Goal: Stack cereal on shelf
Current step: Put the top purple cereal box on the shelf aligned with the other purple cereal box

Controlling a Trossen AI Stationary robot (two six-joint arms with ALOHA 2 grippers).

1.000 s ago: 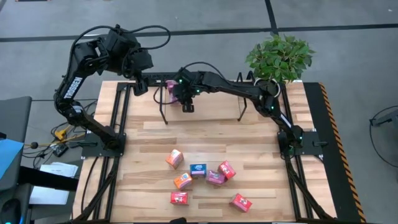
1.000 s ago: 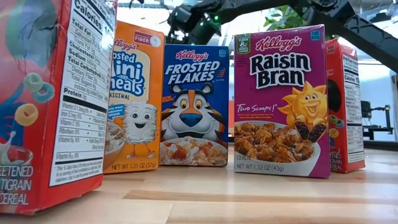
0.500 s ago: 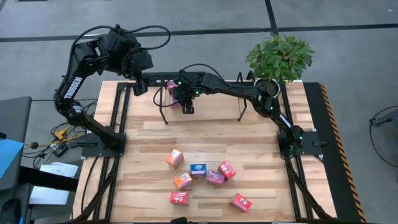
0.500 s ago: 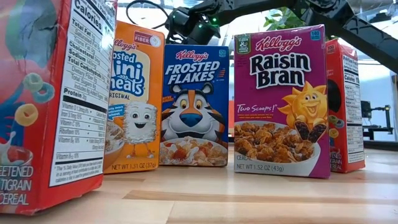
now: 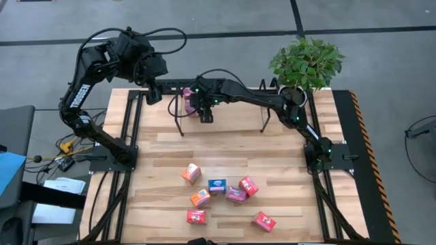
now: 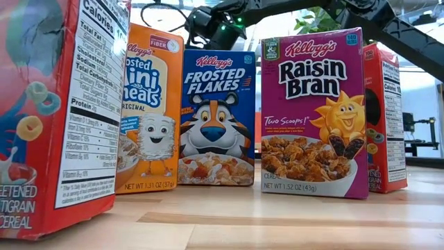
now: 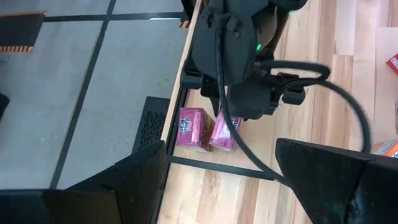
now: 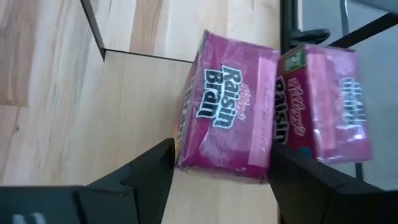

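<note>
My right gripper (image 5: pixel 204 110) reaches over the left end of the black rod shelf (image 5: pixel 221 90) at the table's far edge, part open around a magenta Raisin Bran carton (image 8: pixel 227 134). A second magenta carton (image 8: pixel 323 106) stands right beside it, toward the far edge. The left wrist view shows both cartons (image 7: pixel 196 127) (image 7: pixel 224 132) side by side on the wood, under the right gripper. My left gripper (image 5: pixel 151 92) waits open, raised over the far left corner. Several more cartons lie loose near the table's near edge: blue (image 5: pixel 217 186), orange (image 5: pixel 199 198), red (image 5: pixel 263 221). My right gripper is part open around the magenta carton at its two narrow side faces (image 8: pixel 183 149), one finger on each side, coming from above and pointing down. The carton's printed front faces the wrist camera. Its underside seems to rest on the wood beside the other magenta carton.
A potted plant (image 5: pixel 306 64) stands at the far right corner. In the low view, a red (image 6: pixel 55 118), an orange (image 6: pixel 149 111), a blue (image 6: pixel 217 118) and a magenta carton (image 6: pixel 313 114) stand close to the camera. Bare wood lies between the shelf and the loose cartons.
The right gripper has opened wider at the shelf's left end, with the magenta carton still between its fingers; its cable loop has come into the low view. The left arm has kept still.
</note>
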